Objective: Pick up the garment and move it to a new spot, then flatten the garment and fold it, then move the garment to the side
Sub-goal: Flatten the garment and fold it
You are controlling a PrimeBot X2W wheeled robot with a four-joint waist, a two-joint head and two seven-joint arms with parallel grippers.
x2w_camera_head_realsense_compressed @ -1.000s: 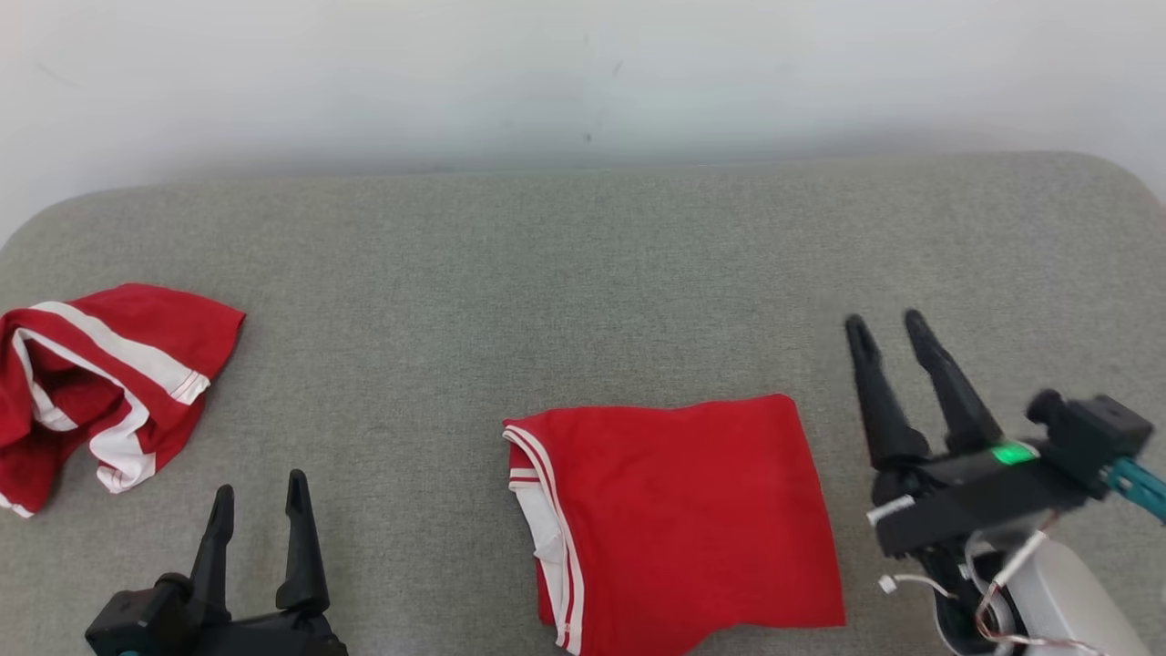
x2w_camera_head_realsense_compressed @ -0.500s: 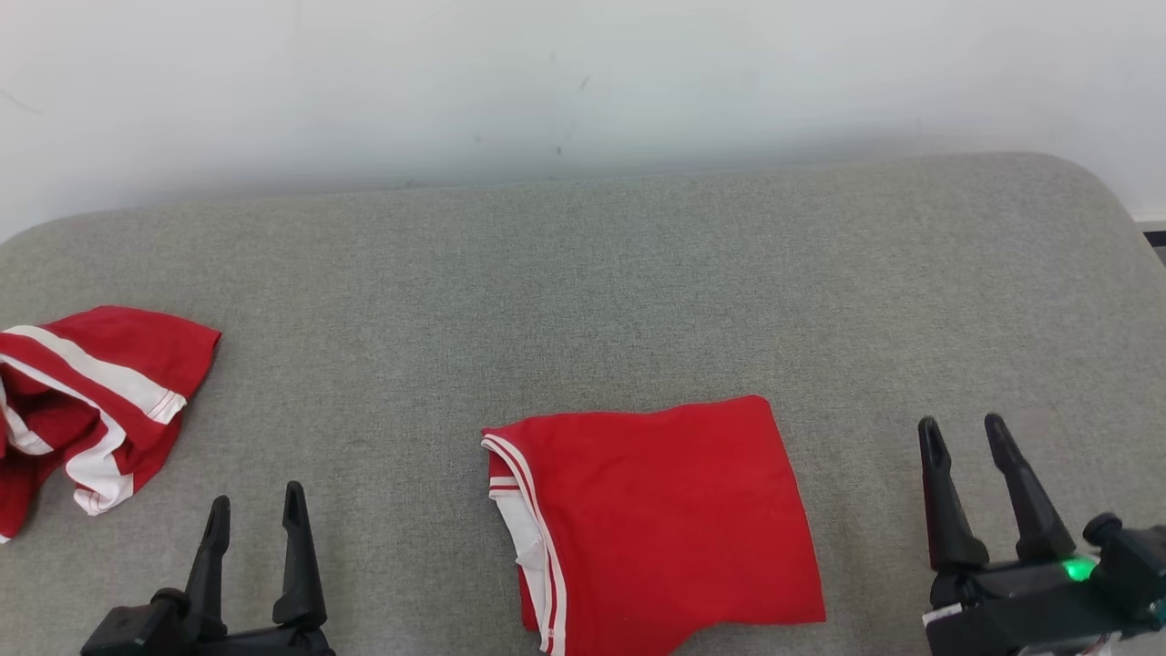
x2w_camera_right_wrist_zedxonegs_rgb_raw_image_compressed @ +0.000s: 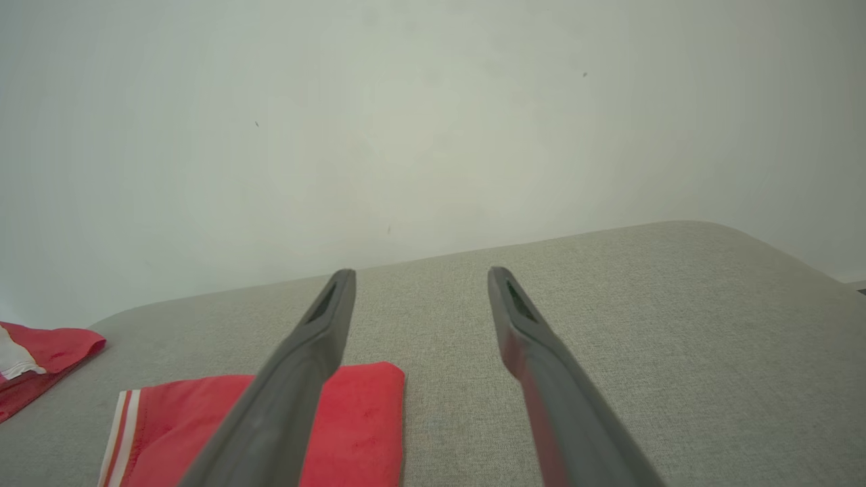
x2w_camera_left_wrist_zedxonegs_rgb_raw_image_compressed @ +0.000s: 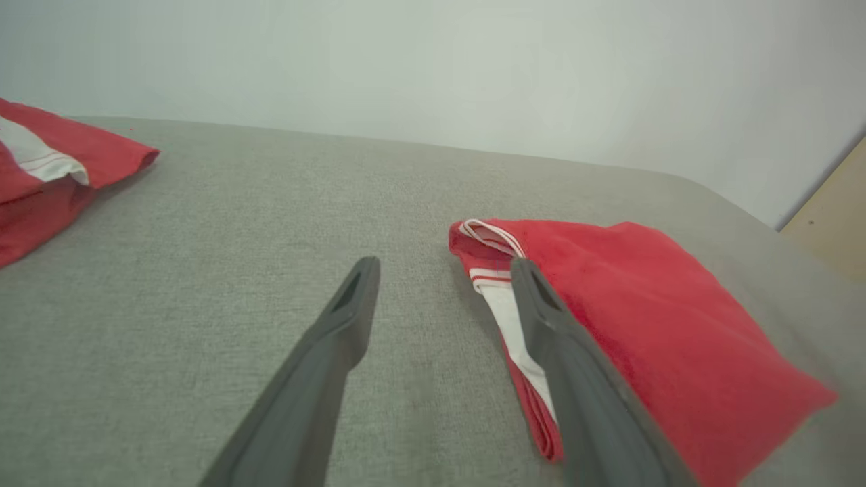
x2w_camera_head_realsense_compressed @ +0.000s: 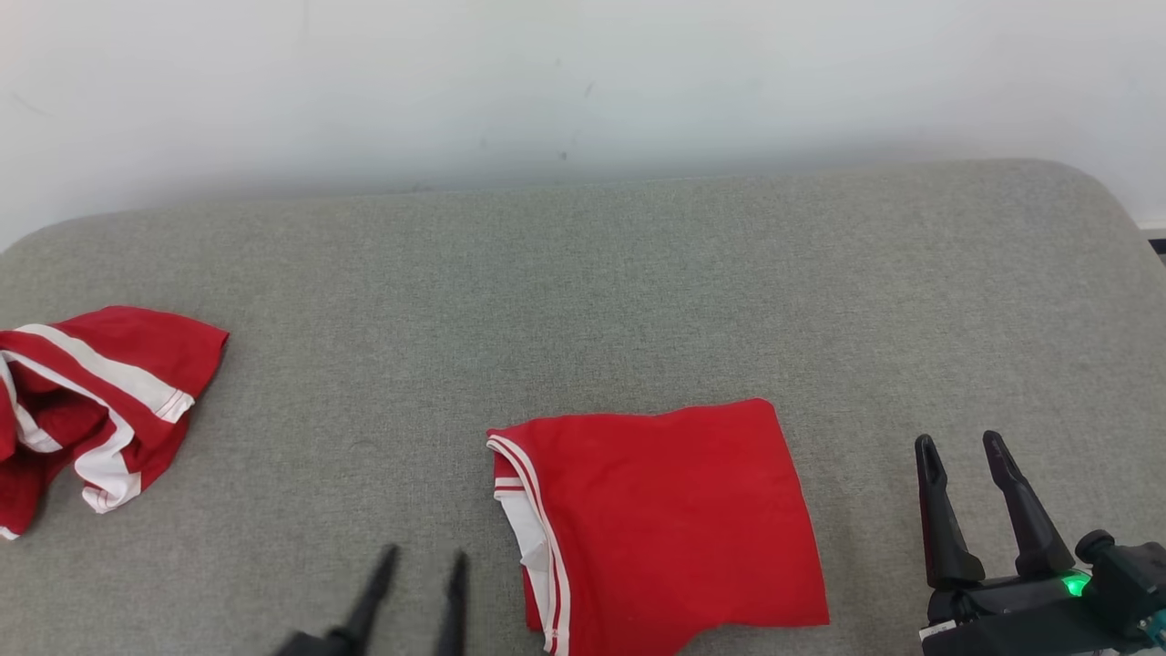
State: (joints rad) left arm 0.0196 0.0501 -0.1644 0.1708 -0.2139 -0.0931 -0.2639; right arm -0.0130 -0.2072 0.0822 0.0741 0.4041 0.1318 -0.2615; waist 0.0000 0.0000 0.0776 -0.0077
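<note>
While flat on grey cushion [x2w_camera_head_realsense_compressed: 638, 273], red garment [x2w_camera_head_realsense_compressed: 665, 519]

Folded garment [x2w_camera_head_realsense_compressed: 665, 519] on worktop [x2w_camera_head_realsense_compressed: 583, 273], between left gripper [x2w_camera_head_realsense_compressed: 424, 553] and right gripper [x2w_camera_head_realsense_compressed: 957, 438]. Second garment [x2w_camera_head_realsense_compressed: 91, 401] well left of left gripper.

Note the grey fabric-covered bench [x2w_camera_head_realsense_compressed: 583, 273]. Its far edge meets a plain white wall [x2w_camera_head_realsense_compressed: 583, 82], and its far corners are rounded. Locate the crumpled red-and-white garment [x2w_camera_head_realsense_compressed: 91, 401] at the bench's left edge, where part of it runs out of the head view. It lies bunched, with broad white bands and a thin white hem line showing. You can see a few small dark specks [x2w_camera_head_realsense_compressed: 563, 156] on the wall just above the far edge. Beyond the far right corner, the left wrist view shows a tan surface [x2w_camera_left_wrist_zedxonegs_rgb_raw_image_compressed: 835, 210] that you cannot identify.
</note>
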